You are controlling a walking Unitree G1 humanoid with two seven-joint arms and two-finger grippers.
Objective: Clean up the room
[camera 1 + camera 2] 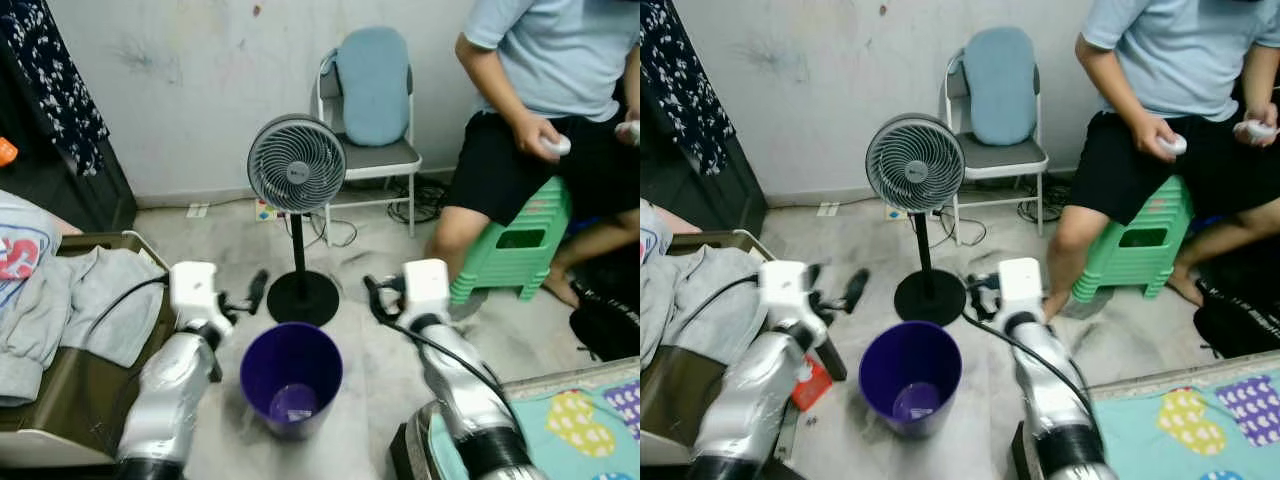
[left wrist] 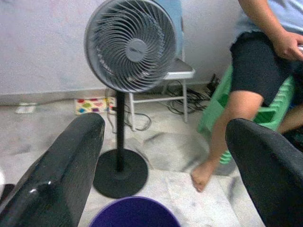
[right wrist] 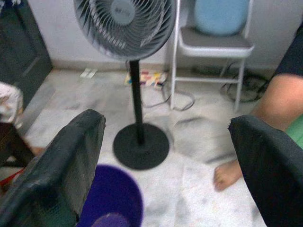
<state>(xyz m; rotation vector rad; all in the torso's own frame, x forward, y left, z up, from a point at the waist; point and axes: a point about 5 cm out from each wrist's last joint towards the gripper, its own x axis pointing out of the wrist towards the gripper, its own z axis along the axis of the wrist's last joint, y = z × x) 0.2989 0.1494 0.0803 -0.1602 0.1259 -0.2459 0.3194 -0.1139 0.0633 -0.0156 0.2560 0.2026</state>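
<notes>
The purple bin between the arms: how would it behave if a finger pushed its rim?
The purple bin looks like thin plastic and holds little, so probably light and apt to slide. It is tall and narrows toward its base, so a rim push might tip it.

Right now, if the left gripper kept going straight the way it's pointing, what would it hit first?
Most likely the fan: the open left gripper points at its pole and round base, just past the purple bucket. How far off it stands is hard to tell.
</notes>
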